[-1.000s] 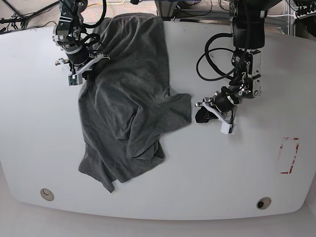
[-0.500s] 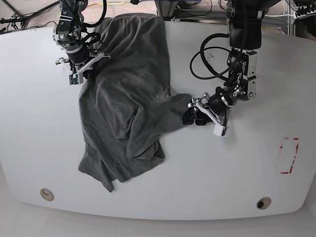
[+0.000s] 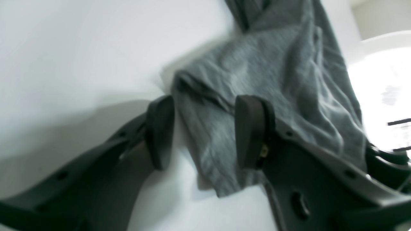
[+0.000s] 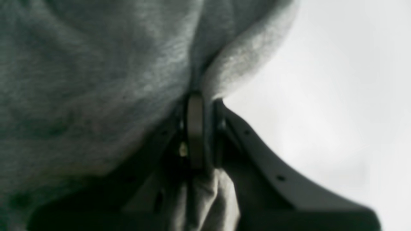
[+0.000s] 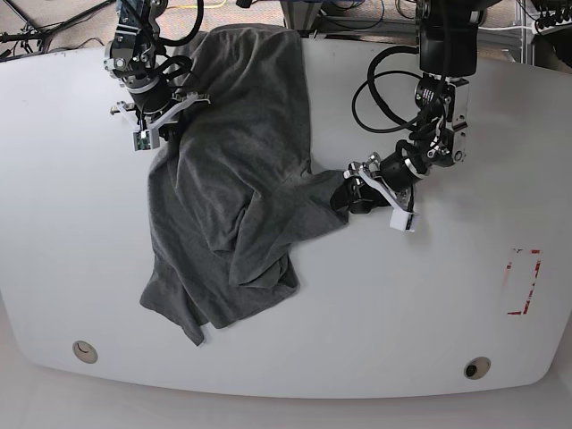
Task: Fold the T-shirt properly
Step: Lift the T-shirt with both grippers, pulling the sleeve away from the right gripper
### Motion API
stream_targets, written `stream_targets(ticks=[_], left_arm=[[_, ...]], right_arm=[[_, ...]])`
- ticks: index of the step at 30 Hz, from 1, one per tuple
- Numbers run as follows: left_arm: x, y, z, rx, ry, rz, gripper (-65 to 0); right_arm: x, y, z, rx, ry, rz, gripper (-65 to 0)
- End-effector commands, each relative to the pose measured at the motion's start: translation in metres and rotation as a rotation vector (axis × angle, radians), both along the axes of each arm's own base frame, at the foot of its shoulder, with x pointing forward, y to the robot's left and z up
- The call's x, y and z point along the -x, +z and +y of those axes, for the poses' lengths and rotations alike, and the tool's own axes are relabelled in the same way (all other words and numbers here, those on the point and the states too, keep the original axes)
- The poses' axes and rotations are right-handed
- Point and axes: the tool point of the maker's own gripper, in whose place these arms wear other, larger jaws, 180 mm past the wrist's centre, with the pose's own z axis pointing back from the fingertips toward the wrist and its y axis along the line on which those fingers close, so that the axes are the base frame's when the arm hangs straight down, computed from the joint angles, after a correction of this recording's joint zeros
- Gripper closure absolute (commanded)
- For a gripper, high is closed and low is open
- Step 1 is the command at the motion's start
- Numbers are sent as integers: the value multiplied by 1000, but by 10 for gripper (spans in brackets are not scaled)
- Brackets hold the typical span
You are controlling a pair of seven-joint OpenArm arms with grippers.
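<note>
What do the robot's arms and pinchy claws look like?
Both arms are black and chunky, with looping black cables. The left gripper has dark curved fingers with flat black pads and small round holes, plus white trim. The right gripper looks the same, with dark fingers and white trim.

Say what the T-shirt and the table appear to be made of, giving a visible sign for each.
T-shirt: soft knit fabric, probably cotton blend; flecked grey surface, limp folds and creases.
Table: hard, smooth white top, perhaps laminate or painted board; even, matte surface with faint sheen.
</note>
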Motion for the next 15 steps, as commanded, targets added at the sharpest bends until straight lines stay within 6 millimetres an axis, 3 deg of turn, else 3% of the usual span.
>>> stream_targets(ticks=[1, 15], left_arm=[[11, -22, 10, -113, -25, 93, -292], [2, -17, 11, -113, -23, 79, -294]], right_arm=[[4, -1, -4, 16, 3, 18, -35], [4, -1, -4, 15, 3, 18, -35]])
